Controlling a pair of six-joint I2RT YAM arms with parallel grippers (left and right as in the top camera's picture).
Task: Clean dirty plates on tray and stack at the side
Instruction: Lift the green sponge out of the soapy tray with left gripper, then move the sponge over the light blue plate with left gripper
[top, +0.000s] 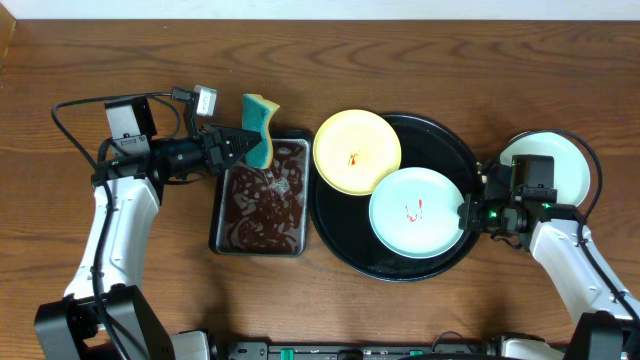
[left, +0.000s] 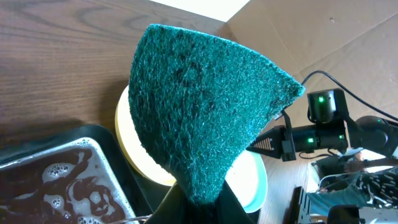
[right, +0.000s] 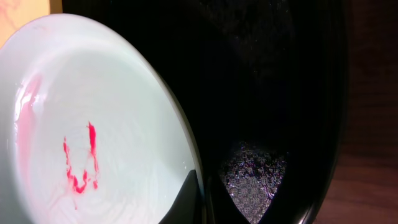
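Overhead top-down, wrist cams close, share mint plate (top: 415, 212)

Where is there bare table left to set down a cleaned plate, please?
Bare wood: the far edge beyond the pan and tray, and the near strip in front of them, between the arms. Crowded: the tray, mostly covered by the yellow plate and mint plate, and its right side, where a third plate lies under the right arm.

Robot lab — wooden table (top: 450, 50), cardboard screen (left: 354, 43)
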